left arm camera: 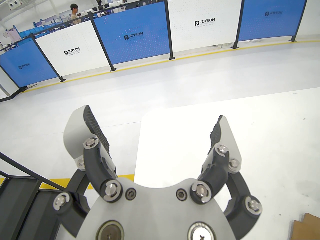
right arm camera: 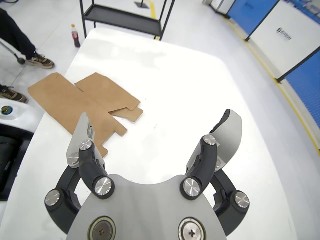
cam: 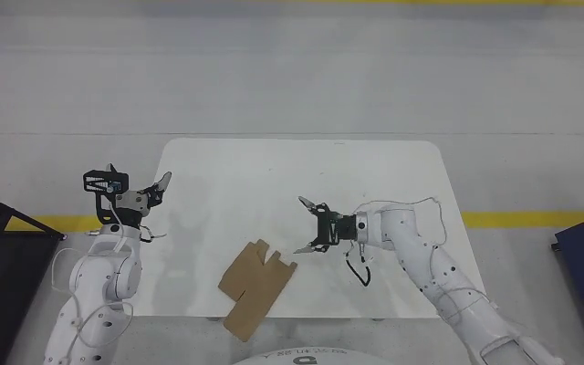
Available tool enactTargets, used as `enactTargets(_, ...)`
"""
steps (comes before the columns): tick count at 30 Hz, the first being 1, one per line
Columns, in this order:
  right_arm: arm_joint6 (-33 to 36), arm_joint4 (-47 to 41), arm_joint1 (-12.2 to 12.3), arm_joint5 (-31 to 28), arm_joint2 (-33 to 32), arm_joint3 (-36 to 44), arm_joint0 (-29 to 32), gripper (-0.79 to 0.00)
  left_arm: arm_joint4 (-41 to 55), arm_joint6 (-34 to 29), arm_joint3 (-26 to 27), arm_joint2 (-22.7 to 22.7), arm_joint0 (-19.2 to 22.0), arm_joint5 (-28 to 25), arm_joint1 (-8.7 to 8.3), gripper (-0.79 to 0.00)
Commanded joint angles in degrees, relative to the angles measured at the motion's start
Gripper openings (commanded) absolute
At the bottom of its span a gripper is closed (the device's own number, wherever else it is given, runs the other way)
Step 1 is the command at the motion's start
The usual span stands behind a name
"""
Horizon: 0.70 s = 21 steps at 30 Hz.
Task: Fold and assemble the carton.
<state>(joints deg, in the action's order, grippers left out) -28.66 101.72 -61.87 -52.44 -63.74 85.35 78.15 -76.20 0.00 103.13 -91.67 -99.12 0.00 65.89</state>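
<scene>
The glossy white left arm (cam: 100, 274) and right arm (cam: 433, 265) have black wrists; a thin black cable (cam: 362, 279) loops at the right one. The left gripper (left arm camera: 153, 116) and right gripper (right arm camera: 156, 113) share grey plates, black links, silver screws and ribbed black pads (left arm camera: 96, 128).

Clearance: flat carton (cam: 258, 283) is the only thing lying on the table (cam: 383, 164).

The carton lies flat at the near edge, with one end overhanging it. Bare table top runs from the carton to the far edge and to both ends. The right gripper (right arm camera: 155, 113), jaws spread, sits just beside the carton's far corner, and its arm's black cable loop (cam: 360, 269) hangs next to it. The left gripper (left arm camera: 153, 113), jaws spread, is at the left edge, with a black rack (left arm camera: 25, 201) close beside it.
</scene>
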Motion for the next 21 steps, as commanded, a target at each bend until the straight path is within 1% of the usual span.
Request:
enactTargets(1, -5.2, 2.4, 1.3, 2.8, -3.8, 3.0, 4.2, 0.000, 0.0, 0.0, 0.0, 0.0, 0.0, 0.0, 0.00, 0.000)
enactTargets(3, -8.7, 4.5, 2.3, 4.7, -6.7, 5.7, 7.9, 0.000, -0.2, 0.0, -0.1, 0.0, 0.0, -0.1, 0.00, 0.000)
enactTargets(6, -12.6, 7.0, 3.4, 7.6, -10.2, 9.2, 12.9, 0.000, -4.6, 1.1, -0.7, 0.2, -1.0, -0.1, -0.10, 0.000)
enactTargets(9, -15.1, 8.4, 4.2, 9.2, -12.1, 10.8, 15.8, 0.000, -8.8, 3.5, -0.1, -0.1, -3.1, -3.3, -0.42, 0.000)
enactTargets(11, -16.4, 9.2, 4.5, 9.5, -12.7, 11.2, 16.7, 0.000, -12.7, 4.8, 0.6, -0.6, -4.7, -7.5, -0.84, 0.000)
enactTargets(13, -16.5, 9.9, 4.7, 9.4, -13.0, 11.4, 17.0, 0.000, -16.0, 6.6, 1.0, -1.8, -5.9, -13.4, -1.44, 0.000)
enactTargets(21, -16.5, 9.9, 4.7, 9.4, -13.0, 11.4, 17.0, 0.000, -15.8, 6.9, 1.0, -2.2, -6.0, -14.0, -1.49, 0.000)
